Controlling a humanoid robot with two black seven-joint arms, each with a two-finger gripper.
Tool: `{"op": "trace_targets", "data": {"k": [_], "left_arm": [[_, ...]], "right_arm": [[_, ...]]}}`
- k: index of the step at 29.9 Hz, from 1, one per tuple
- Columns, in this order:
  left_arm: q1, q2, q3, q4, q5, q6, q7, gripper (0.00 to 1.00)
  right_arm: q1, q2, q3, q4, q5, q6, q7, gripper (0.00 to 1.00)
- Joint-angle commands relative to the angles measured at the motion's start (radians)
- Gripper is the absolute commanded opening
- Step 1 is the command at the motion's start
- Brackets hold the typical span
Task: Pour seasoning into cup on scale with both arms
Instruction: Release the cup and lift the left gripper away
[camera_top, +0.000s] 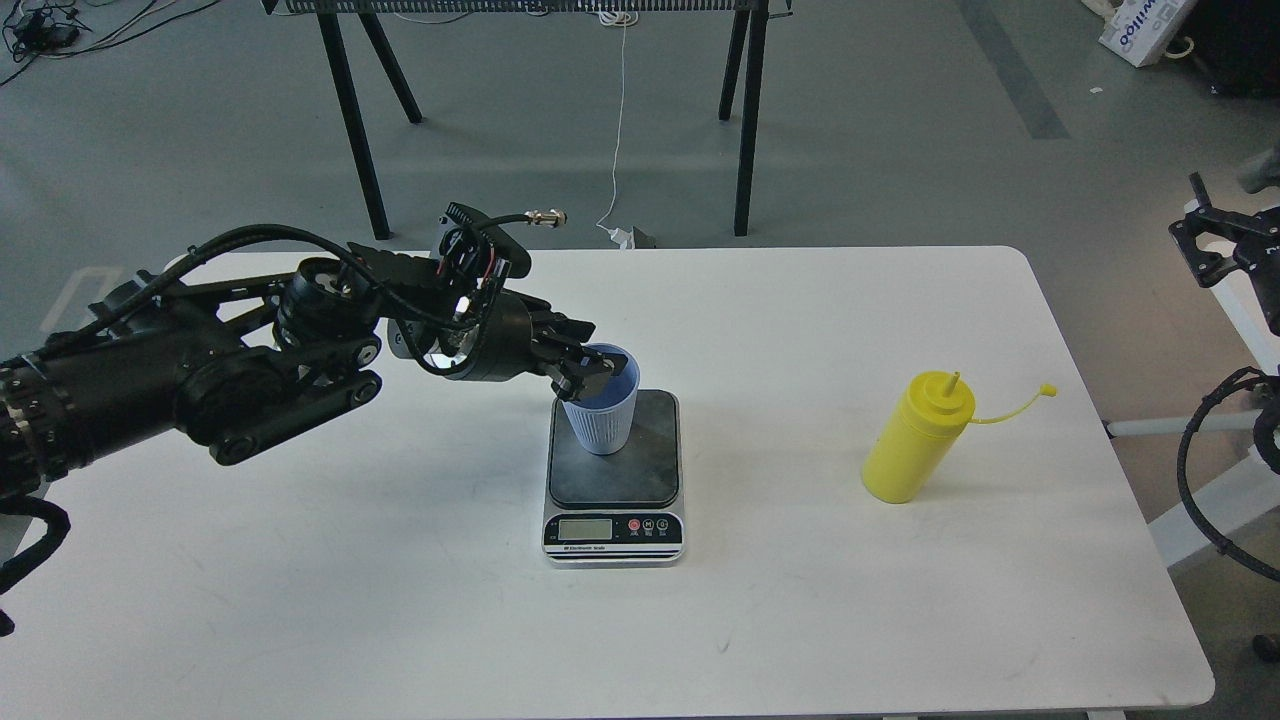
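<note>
Reaching in from the left, the left gripper (588, 372) is open at the near rim of the cup (601, 412), one finger seemingly inside, as the cup is sitting on the scale (613, 480) at mid-table. Letting go of the cup looks to be the step in hand; next the seasoning (917, 438), standing well apart to the right on the table (300, 600), is needing pickup. Nothing is blocking it; the right gripper is partly in view at the right edge.

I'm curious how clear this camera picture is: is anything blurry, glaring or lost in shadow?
Head view: light is even and soft; the cup and yellow bottle are sharp, with only faint shadows on the table. The scale shows its display, but the digits are too small to read. The left gripper is dark against the cup's rim, so its fingers blend together.
</note>
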Motion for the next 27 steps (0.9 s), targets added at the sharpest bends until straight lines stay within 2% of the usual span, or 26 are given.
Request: {"op": "trace_targets", "data": {"k": [1, 6, 10, 12, 16, 22, 27], "left_arm": [[-0.003, 0.022, -0.012, 0.001, -0.043, 0.006, 0.000, 0.79], [-0.006, 0.051, -0.129, -0.001, -0.260, -0.003, 0.001, 0.83], [0.009, 0.065, -0.238, 0.019, -0.624, 0.005, 0.001, 0.98], [0.017, 0.062, -0.253, 0.063, -0.829, 0.005, -0.006, 0.99], [0.017, 0.059, -0.259, 0.126, -1.173, -0.009, -0.006, 1.00], [0.026, 0.057, -0.272, 0.224, -1.580, -0.066, -0.008, 1.00], [0.044, 0.059, -0.299, 0.298, -1.649, -0.121, -0.009, 1.00]], "right_arm": [[-0.035, -0.023, 0.001, 0.030, 0.000, 0.000, 0.000, 0.99], [-0.217, -0.132, 0.011, 0.219, 0.008, 0.000, 0.011, 0.99], [-0.437, -0.147, 0.055, 0.329, 0.008, 0.000, 0.029, 0.99], [-0.515, -0.141, 0.058, 0.355, 0.008, 0.000, 0.037, 0.99], [-0.616, -0.133, 0.048, 0.396, 0.006, 0.000, 0.086, 0.99], [-0.716, -0.043, 0.043, 0.508, 0.002, 0.000, 0.098, 0.99], [-0.741, 0.069, 0.035, 0.539, -0.015, 0.000, 0.097, 0.99]]}}
